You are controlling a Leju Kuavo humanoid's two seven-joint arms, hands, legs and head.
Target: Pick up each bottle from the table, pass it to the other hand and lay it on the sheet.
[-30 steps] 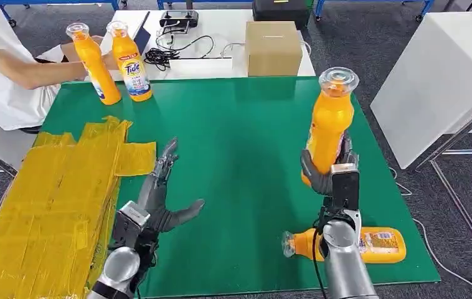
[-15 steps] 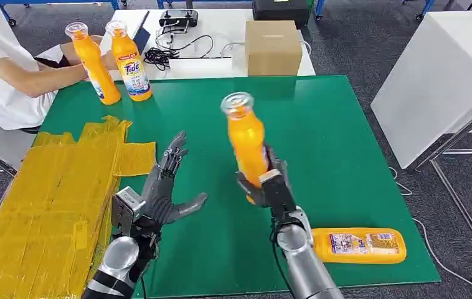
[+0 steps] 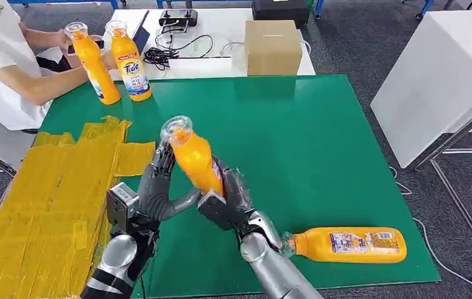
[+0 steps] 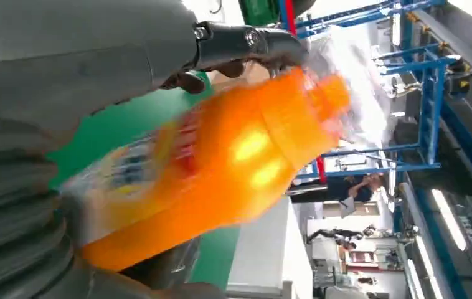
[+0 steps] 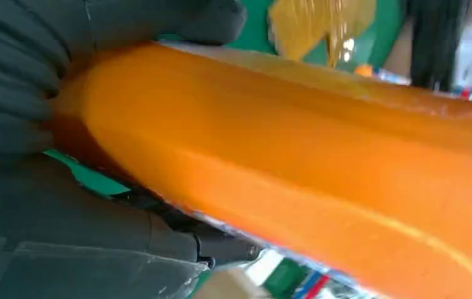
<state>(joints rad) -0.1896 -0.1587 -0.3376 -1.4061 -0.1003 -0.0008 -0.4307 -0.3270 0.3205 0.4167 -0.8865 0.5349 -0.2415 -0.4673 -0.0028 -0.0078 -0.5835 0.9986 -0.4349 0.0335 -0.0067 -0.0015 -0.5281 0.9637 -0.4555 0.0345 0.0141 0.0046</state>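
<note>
The right robot hand (image 3: pixel 226 202) has carried its bottle (image 3: pixel 193 156) from the right side of the bench across to the middle, tipping it leftward. The bottle now sits against the left robot hand (image 3: pixel 159 190), whose spread fingers stand beside it.

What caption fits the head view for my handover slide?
Right robot hand tilts an orange bottle into the open left robot hand above the green table.

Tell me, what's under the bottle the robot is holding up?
Under the held bottle lies green mat; the right hand covers its base and the mat right beneath.
</note>
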